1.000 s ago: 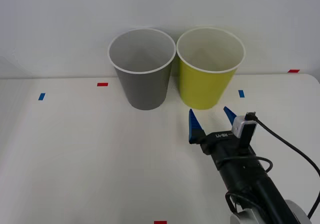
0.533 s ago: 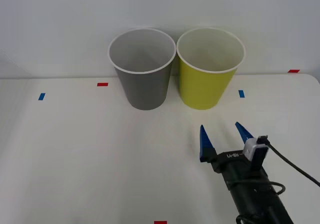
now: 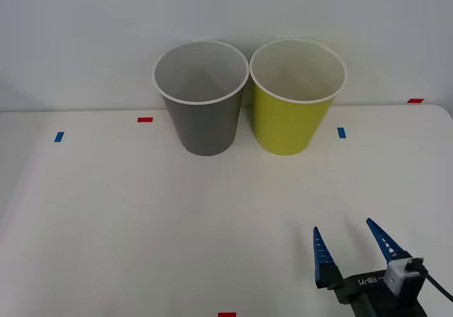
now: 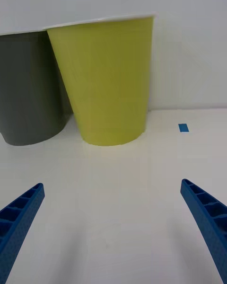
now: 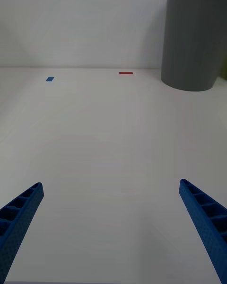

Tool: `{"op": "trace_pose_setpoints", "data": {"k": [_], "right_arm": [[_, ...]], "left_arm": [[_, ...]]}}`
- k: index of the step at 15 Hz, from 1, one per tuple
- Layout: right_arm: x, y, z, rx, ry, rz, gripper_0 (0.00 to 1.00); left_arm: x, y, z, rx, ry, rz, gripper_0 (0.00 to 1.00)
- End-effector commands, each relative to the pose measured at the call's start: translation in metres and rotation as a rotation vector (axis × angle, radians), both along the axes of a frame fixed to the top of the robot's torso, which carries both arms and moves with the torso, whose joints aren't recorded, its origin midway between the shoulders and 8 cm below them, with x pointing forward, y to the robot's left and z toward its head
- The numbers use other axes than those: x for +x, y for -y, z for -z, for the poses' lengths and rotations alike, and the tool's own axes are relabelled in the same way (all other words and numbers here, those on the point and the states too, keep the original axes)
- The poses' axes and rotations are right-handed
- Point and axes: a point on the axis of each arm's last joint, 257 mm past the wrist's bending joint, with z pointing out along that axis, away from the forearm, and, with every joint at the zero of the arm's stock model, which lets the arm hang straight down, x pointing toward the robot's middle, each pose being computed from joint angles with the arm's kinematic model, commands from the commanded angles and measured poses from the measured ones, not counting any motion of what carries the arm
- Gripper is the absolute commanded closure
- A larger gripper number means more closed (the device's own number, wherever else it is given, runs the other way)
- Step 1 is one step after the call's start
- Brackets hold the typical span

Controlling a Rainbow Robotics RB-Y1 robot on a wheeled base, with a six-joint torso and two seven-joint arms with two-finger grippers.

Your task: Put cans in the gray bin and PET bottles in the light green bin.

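The gray bin (image 3: 203, 122) and the light green bin (image 3: 291, 122) stand upright side by side at the back of the white table, gray on the left. Their insides look bare as far as I can see into them. Cans and PET bottles are out of view. My right gripper (image 3: 343, 226) is open near the table's front right, well short of the light green bin (image 4: 106, 75), with nothing between its fingers. The right wrist view (image 4: 111, 184) also catches the gray bin (image 4: 28, 85) beside the green one. My left gripper (image 5: 110, 184) is open over bare table, far from the gray bin (image 5: 194, 38).
Small tape marks lie on the table: red (image 3: 145, 119), blue (image 3: 59, 136), blue (image 3: 342, 132), red (image 3: 415, 100) and red at the front edge (image 3: 226, 315). A white wall rises right behind the bins.
My right gripper has drawn back from just before the light green bin toward the table's front right, staying open. The bins have not moved.
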Motion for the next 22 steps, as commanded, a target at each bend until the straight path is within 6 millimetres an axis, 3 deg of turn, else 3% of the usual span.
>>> {"op": "trace_pose_setpoints", "data": {"k": [1,7,16,22], "right_arm": [[-0.028,0.027,0.017,-0.042,-0.048,0.037,0.0],[-0.061,0.05,0.035,-0.053,-0.115,0.086,0.0],[-0.084,0.058,0.048,-0.053,-0.173,0.103,0.0],[-0.086,0.061,0.05,-0.055,-0.18,0.109,0.0]], "left_arm": [[0.0,0.0,0.0,0.0,0.0,0.0,0.0],[0.0,0.0,0.0,0.0,0.0,0.0,0.0],[0.0,0.0,0.0,0.0,0.0,0.0,0.0],[0.0,0.0,0.0,0.0,0.0,0.0,0.0]]}}
